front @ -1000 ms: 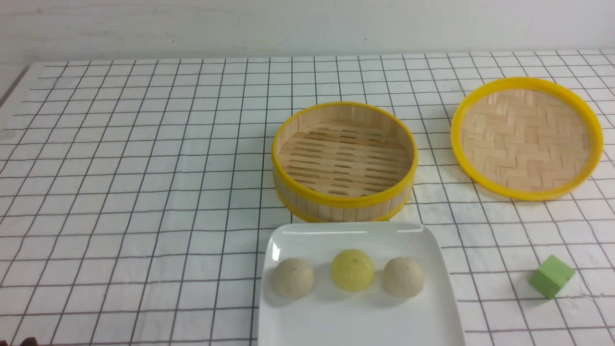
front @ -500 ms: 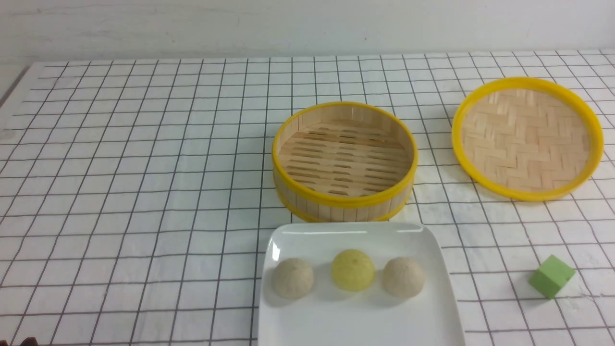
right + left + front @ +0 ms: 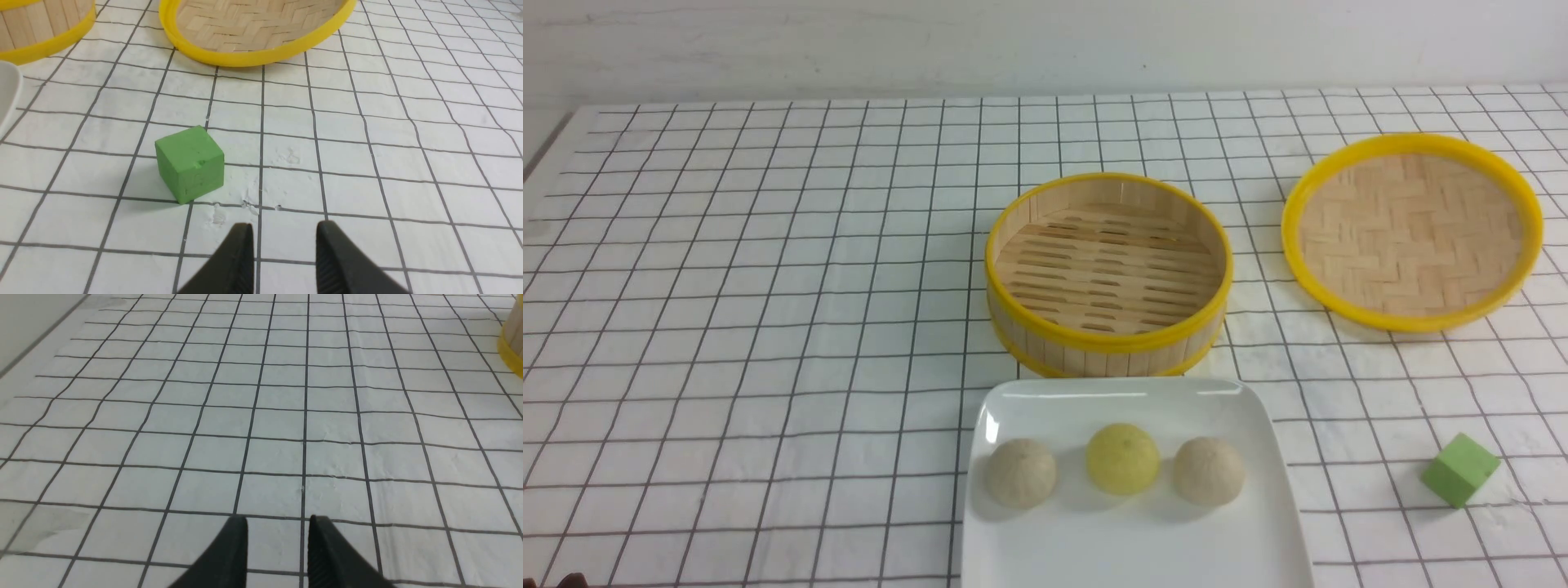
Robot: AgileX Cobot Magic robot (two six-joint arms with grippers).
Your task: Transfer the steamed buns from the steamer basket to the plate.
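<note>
Three steamed buns lie in a row on the white plate (image 3: pixel 1135 547) at the front: a beige one (image 3: pixel 1022 472), a yellow one (image 3: pixel 1123 457) and another beige one (image 3: pixel 1209 469). Just behind the plate stands the steamer basket (image 3: pixel 1094 341), holding nothing. Neither gripper shows in the front view. My left gripper (image 3: pixel 278 520) is open over bare checked cloth, with the basket's edge (image 3: pixel 510 347) far off at the side. My right gripper (image 3: pixel 284 226) is open too, with nothing between its fingers, close to a green cube (image 3: pixel 190 163).
The flat woven lid (image 3: pixel 1413 233) lies right of the basket, inner side up. The green cube (image 3: pixel 1460 469) sits right of the plate. In the right wrist view, the lid (image 3: pixel 253 28), the basket wall (image 3: pixel 41 28) and the plate's rim (image 3: pixel 8 94) lie beyond the cube.
The lid has shifted slightly to the left and lies a little flatter. The buns, plate, basket and cube have not moved.
</note>
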